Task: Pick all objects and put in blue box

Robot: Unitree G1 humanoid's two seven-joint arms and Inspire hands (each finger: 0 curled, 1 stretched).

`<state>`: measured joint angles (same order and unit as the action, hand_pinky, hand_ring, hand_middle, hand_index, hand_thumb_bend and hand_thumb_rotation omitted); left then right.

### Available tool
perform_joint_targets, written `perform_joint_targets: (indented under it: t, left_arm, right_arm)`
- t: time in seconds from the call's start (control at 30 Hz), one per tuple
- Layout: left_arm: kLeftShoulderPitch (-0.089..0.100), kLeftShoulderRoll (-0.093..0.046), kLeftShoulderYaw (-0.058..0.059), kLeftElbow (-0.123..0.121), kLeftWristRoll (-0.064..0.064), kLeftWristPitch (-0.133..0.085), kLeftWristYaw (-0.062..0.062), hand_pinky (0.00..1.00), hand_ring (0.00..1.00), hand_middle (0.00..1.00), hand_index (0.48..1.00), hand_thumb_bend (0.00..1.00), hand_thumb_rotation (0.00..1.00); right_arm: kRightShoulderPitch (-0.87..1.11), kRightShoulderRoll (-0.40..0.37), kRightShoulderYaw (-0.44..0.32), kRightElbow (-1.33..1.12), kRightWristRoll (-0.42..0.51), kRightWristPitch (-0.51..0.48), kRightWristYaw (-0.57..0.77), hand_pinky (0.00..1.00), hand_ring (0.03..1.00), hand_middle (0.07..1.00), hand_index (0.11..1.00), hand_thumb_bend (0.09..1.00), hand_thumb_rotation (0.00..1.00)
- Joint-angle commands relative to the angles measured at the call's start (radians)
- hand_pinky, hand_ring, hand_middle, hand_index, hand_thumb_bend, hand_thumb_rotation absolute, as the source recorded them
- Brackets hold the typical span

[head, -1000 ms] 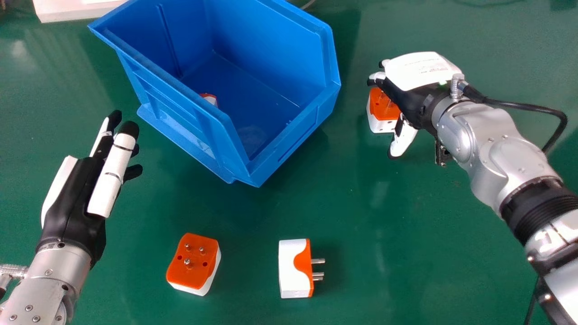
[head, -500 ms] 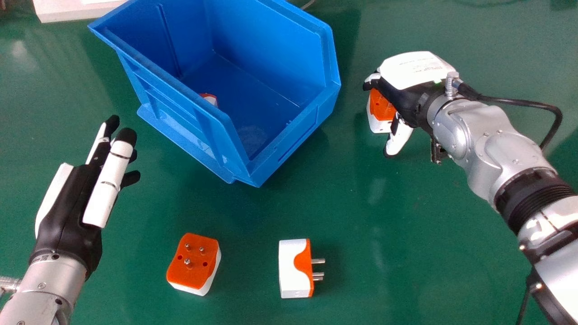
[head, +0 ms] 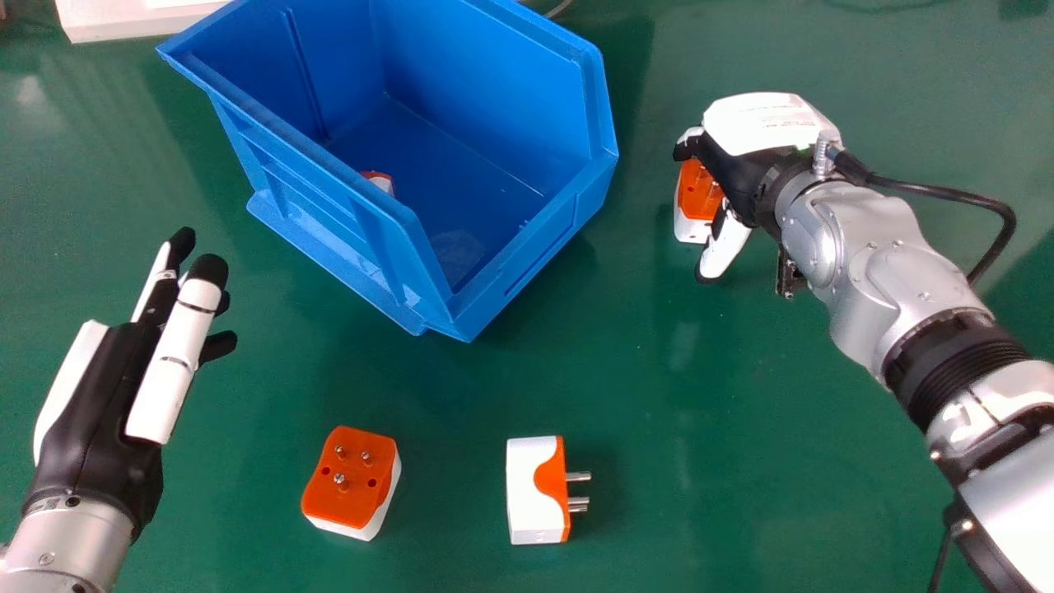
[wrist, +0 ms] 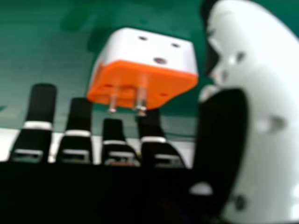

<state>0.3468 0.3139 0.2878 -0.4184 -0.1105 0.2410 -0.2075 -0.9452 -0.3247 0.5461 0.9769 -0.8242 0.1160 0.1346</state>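
On the green table (head: 725, 494), the job looks roughly a quarter done, three adapters outside. The blue box (head: 486, 58) holds one white-and-orange piece (head: 380, 184), partly hidden behind its near left wall; I can't tell whether more hide there. The left hand (head: 90, 412) is empty, fingers extended. Right of the box, the right hand (head: 745, 177) has fingers loosely spread around an adapter (head: 698, 198), ungripped. Two wait nearer: left plug (head: 350, 482), right plug (head: 535, 498).

The blue storage bin (head: 486, 82) looks of smooth, satin-sheened plastic, the plug adapters (head: 532, 494) of smooth hard plastic with shiny metal pins (head: 579, 477), the right forearm (head: 865, 263) of polished silvery metal, and the green tabletop (head: 659, 412) smooth and glossy.
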Motion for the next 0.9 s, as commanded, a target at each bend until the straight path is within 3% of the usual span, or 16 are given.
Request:
perform_joint_targets:
  t: [0.0, 0.13, 0.27, 0.33, 0.43, 0.47, 0.6, 0.63, 0.7, 0.73, 0.83, 0.87]
  left_arm:
    - [0.025, -0.005, 0.023, -0.037, -0.015, -0.023, -0.007, 0.88, 0.94, 0.96, 1.0, 0.51, 1.0]
    - [0.061, -0.006, 0.044, -0.06, -0.034, -0.034, -0.024, 0.88, 0.94, 0.96, 1.0, 0.51, 1.0]
    - [0.106, -0.008, 0.066, -0.078, -0.044, -0.063, -0.044, 0.88, 0.94, 0.96, 1.0, 0.51, 1.0]
    - [0.126, -0.009, 0.074, -0.081, -0.046, -0.08, -0.051, 0.87, 0.94, 0.96, 0.998, 0.52, 1.0]
    - [0.149, -0.01, 0.084, -0.088, -0.048, -0.097, -0.059, 0.87, 0.94, 0.96, 0.998, 0.52, 1.0]
    - [0.153, -0.01, 0.086, -0.088, -0.047, -0.1, -0.061, 0.87, 0.94, 0.96, 0.997, 0.52, 1.0]
    - [0.2, -0.014, 0.106, -0.122, -0.056, -0.119, -0.073, 0.87, 0.94, 0.96, 0.997, 0.52, 1.0]
    - [0.208, -0.014, 0.109, -0.125, -0.056, -0.123, -0.075, 0.87, 0.93, 0.96, 0.996, 0.52, 1.0]
    - [0.224, -0.017, 0.117, -0.132, -0.059, -0.132, -0.082, 0.87, 0.93, 0.96, 0.996, 0.52, 1.0]
    - [0.232, -0.018, 0.122, -0.133, -0.061, -0.137, -0.086, 0.87, 0.93, 0.96, 0.995, 0.53, 1.0]
    - [0.247, -0.022, 0.13, -0.143, -0.064, -0.141, -0.09, 0.87, 0.93, 0.96, 0.995, 0.53, 1.0]
    - [0.249, -0.022, 0.13, -0.145, -0.064, -0.141, -0.091, 0.87, 0.93, 0.96, 0.994, 0.53, 1.0]
  right_arm:
    - [-0.004, -0.019, 0.002, -0.04, 0.003, 0.0, -0.002, 0.6, 0.795, 0.941, 0.836, 0.559, 0.0]
    - [0.014, -0.026, 0.005, -0.067, 0.001, 0.003, 0.004, 0.64, 0.829, 0.949, 0.837, 0.576, 0.0]
    - [0.027, -0.019, -0.01, -0.062, 0.015, 0.005, -0.026, 0.68, 0.844, 0.947, 0.841, 0.583, 0.0]
    - [0.039, -0.016, -0.023, -0.069, 0.027, 0.007, -0.046, 0.6, 0.768, 0.917, 0.831, 0.602, 0.0]
    - [0.057, -0.02, -0.023, -0.084, 0.028, 0.006, -0.075, 0.6, 0.768, 0.917, 0.831, 0.602, 0.0]
    - [0.06, -0.022, -0.02, -0.084, 0.026, 0.003, -0.085, 0.55, 0.715, 0.857, 0.823, 0.576, 0.0]
    - [0.078, -0.042, 0.006, -0.09, -0.002, -0.026, -0.149, 0.55, 0.715, 0.857, 0.823, 0.576, 0.0]
    - [0.078, -0.045, 0.012, -0.076, -0.006, -0.039, -0.171, 0.51, 0.663, 0.793, 0.78, 0.561, 0.0]
    - [0.082, -0.051, 0.016, -0.067, -0.01, -0.058, -0.198, 0.51, 0.663, 0.793, 0.78, 0.561, 0.0]
    - [0.085, -0.054, 0.018, -0.064, -0.011, -0.067, -0.207, 0.49, 0.623, 0.736, 0.712, 0.549, 0.0]
    - [0.089, -0.057, 0.02, -0.052, -0.013, -0.083, -0.229, 0.49, 0.623, 0.736, 0.712, 0.549, 0.0]
    - [0.088, -0.057, 0.021, -0.047, -0.014, -0.085, -0.233, 0.48, 0.594, 0.689, 0.656, 0.54, 0.0]
